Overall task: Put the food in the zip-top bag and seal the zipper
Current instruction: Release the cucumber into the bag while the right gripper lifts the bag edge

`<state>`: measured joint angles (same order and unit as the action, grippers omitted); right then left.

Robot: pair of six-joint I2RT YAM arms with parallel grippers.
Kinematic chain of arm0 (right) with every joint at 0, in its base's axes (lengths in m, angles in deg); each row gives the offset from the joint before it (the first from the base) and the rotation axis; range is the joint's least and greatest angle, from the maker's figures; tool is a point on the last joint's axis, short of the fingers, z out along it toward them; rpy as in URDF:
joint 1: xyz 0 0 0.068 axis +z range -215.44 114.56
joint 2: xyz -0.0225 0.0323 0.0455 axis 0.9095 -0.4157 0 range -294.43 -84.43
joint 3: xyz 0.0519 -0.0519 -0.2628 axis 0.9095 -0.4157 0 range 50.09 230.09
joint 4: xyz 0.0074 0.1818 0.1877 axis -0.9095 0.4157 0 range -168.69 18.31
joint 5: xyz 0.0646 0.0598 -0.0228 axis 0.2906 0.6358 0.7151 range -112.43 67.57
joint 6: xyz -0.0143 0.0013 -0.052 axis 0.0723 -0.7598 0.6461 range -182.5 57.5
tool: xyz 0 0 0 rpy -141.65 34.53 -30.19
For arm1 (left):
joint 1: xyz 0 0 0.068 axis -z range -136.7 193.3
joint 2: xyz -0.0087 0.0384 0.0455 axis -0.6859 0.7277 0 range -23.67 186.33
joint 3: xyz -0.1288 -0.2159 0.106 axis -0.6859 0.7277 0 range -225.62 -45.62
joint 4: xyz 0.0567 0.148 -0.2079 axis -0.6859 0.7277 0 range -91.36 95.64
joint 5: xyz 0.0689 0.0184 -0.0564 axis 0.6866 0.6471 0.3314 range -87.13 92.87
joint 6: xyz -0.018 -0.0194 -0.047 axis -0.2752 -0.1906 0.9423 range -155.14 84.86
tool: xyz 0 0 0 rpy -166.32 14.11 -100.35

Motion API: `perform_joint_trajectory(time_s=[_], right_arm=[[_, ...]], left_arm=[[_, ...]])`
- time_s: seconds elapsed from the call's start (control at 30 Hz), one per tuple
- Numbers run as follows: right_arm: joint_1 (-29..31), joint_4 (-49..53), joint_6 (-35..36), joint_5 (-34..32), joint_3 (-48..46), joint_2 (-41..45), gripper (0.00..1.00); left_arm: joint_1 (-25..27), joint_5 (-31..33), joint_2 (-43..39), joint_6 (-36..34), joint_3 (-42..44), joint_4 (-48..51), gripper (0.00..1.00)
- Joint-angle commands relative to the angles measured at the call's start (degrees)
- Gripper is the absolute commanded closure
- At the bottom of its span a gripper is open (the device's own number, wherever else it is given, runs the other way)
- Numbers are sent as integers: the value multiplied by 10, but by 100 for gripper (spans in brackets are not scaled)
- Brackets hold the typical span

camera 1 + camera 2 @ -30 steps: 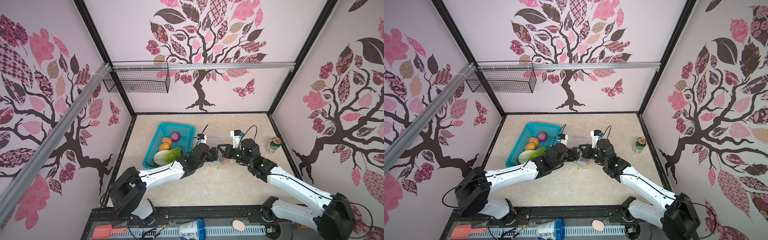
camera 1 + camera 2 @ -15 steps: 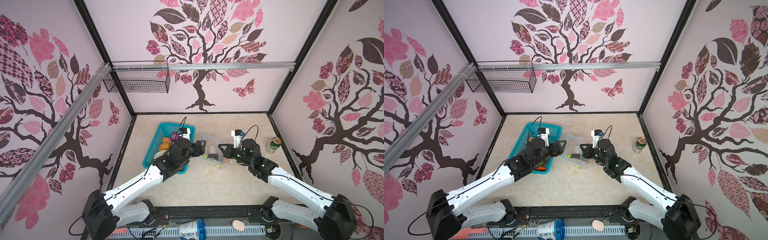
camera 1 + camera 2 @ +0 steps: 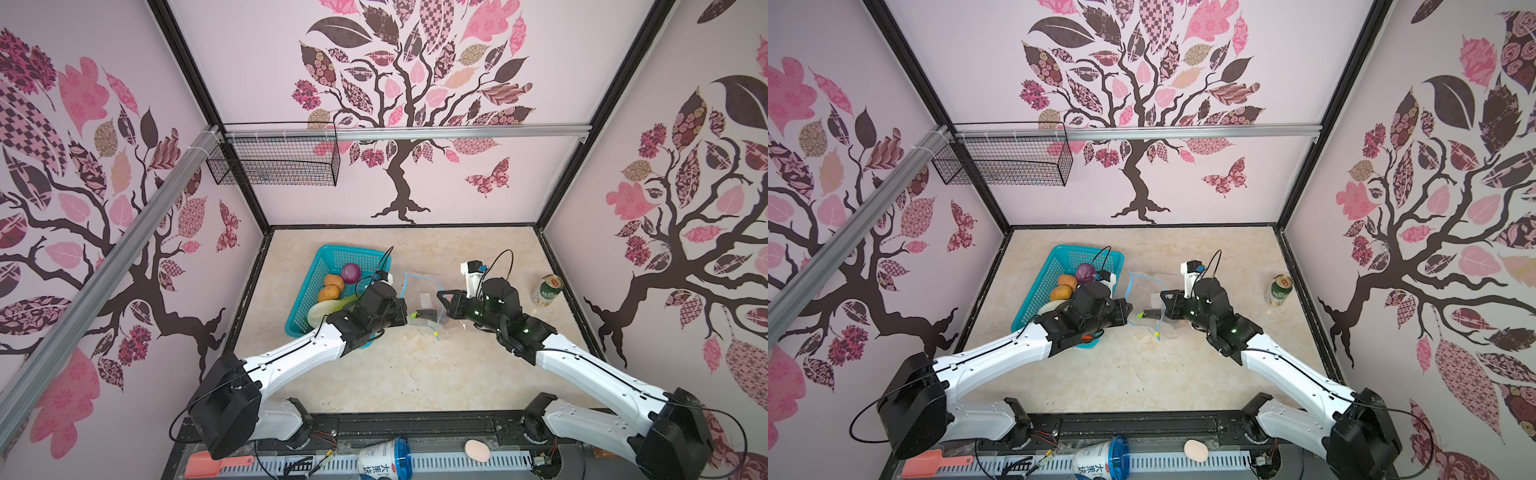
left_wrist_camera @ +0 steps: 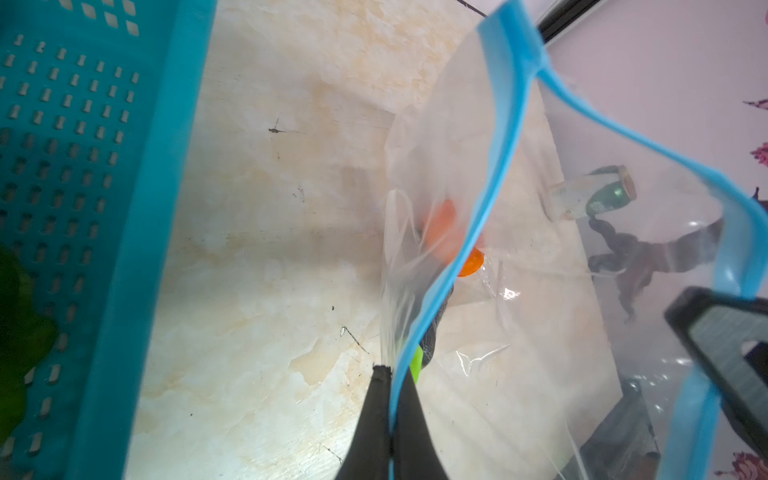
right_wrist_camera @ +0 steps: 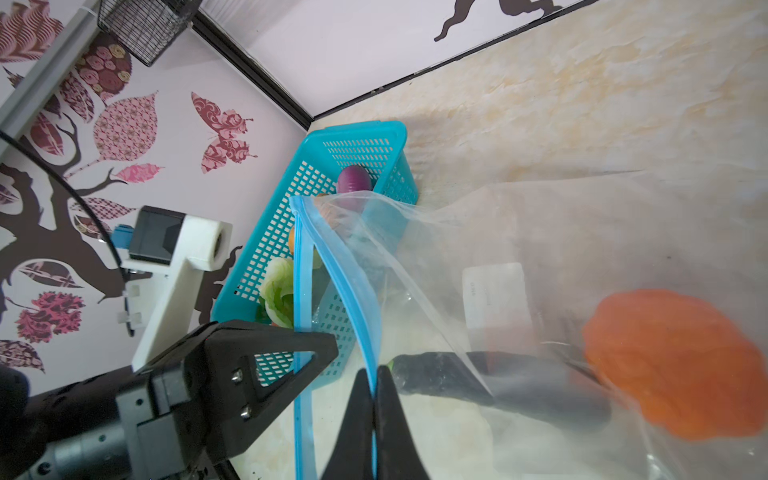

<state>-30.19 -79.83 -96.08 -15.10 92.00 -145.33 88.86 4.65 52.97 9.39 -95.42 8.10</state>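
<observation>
Now my left gripper (image 4: pixel 390 376) pinches one lip of the thin light-blue zipper strip (image 4: pixel 494 166), my right gripper (image 5: pixel 374 376) the other; the crinkly clear plastic bag (image 5: pixel 519 232) gapes between, teal perforated basket (image 4: pixel 137 232) just beside, bare tabletop (image 3: pixel 395 374) in front.

"大果" on white cup (image 3: pixel 380 459)

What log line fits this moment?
left gripper shut on zipper | right gripper shut on zipper | eggplant in bag | onion in basket
</observation>
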Motion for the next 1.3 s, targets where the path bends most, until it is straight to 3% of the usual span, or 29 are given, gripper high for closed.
perform_joint_trajectory(time_s=[0.0,0.2,0.5,0.77,1.07,1.2,1.27], right_arm=[[1,62,71,-17,63,11,100],[0,127,128,-43,123,32,100],[-1,169,154,-143,144,105,100],[-1,159,145,-103,112,136,100],[-1,97,93,-76,32,89,100],[-1,81,88,-61,27,68,100],[-1,73,89,-59,24,63,100]], left_arm=[[-2,0,-22,-35,-57,-20,100],[-2,1,-40,-78,-122,0,100],[-2,-49,-12,-84,-163,18,100],[-2,-98,46,-81,-185,19,100],[-7,-76,80,-97,-177,48,99],[-10,-82,73,-103,-176,66,74],[-13,-72,60,-109,-176,80,53]])
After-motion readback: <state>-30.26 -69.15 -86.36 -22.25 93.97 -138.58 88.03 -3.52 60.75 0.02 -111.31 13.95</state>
